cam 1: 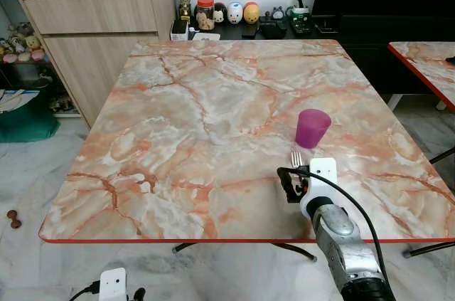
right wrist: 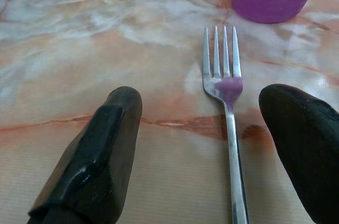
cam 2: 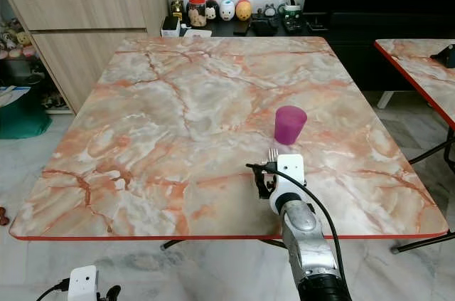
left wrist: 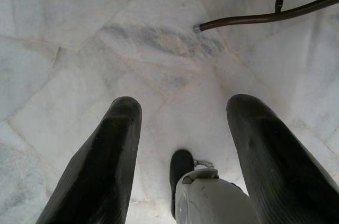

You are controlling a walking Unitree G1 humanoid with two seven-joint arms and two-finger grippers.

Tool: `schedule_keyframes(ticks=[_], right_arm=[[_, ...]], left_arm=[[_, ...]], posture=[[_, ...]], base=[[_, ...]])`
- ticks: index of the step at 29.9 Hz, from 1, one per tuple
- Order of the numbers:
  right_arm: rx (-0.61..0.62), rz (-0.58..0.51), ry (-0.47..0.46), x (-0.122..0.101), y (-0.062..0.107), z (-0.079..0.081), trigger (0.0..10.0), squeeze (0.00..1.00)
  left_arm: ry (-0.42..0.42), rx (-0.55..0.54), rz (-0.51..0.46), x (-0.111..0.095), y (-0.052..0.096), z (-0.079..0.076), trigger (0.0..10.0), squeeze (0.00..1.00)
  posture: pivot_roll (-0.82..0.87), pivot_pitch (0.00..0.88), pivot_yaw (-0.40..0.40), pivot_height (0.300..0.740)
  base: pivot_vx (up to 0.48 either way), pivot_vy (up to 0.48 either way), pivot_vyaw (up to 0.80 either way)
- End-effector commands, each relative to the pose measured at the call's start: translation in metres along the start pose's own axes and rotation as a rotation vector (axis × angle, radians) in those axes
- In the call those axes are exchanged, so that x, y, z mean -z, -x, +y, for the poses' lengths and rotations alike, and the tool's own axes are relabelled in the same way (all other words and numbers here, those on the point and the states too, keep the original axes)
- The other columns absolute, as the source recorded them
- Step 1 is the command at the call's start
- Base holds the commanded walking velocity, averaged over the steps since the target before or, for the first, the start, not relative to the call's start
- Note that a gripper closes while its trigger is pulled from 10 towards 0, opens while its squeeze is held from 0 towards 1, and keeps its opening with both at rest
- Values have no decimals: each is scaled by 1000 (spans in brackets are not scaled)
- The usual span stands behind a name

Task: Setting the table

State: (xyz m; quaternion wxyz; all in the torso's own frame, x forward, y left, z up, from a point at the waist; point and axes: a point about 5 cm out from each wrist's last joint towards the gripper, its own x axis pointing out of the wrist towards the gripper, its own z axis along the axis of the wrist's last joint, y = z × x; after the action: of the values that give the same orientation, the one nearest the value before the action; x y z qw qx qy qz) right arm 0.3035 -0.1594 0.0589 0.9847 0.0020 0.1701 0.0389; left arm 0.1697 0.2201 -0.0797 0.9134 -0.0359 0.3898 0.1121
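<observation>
A silver fork point(right wrist: 225, 86) lies flat on the marble-patterned table point(cam 1: 199, 102), near its front right edge, tines pointing at a purple cup point(cam 1: 313, 127) that stands upright just beyond it. My right gripper point(right wrist: 204, 102) is low over the table and open. The fork's handle lies between its fingers, nearer one of them, and neither finger touches it. From the head, the fork's tines point(cam 1: 296, 159) peek out past the right wrist. My left gripper point(left wrist: 185, 105) hangs open over the floor below the table's front edge, holding nothing.
A second marble table point(cam 1: 426, 59) stands to the right across a narrow gap. A wooden sideboard point(cam 1: 99, 23) is at the back left, beside a low black shelf with jars and figurines point(cam 1: 242, 13). A table leg point(left wrist: 265, 17) crosses the floor near the left gripper.
</observation>
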Motion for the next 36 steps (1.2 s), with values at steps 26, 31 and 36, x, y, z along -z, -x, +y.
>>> schedule_keyframes(ticks=[26, 31, 36], right_arm=[[34, 73, 1, 11, 1, -6, 863, 0], [31, 82, 4, 12, -1, -6, 0, 0], [28, 88, 7, 12, -1, -6, 0, 0]], left_arm=[[-21, 15, 8, 4, 1, -1, 10000, 0], [-18, 17, 10, 6, 2, -1, 10000, 0], [-17, 19, 7, 5, 2, -3, 10000, 0]], posture=[[-95, 0, -9, 719], [-92, 0, -13, 719], [-91, 0, -15, 719]], base=[[0, 0, 0], [0, 0, 0], [0, 0, 0]])
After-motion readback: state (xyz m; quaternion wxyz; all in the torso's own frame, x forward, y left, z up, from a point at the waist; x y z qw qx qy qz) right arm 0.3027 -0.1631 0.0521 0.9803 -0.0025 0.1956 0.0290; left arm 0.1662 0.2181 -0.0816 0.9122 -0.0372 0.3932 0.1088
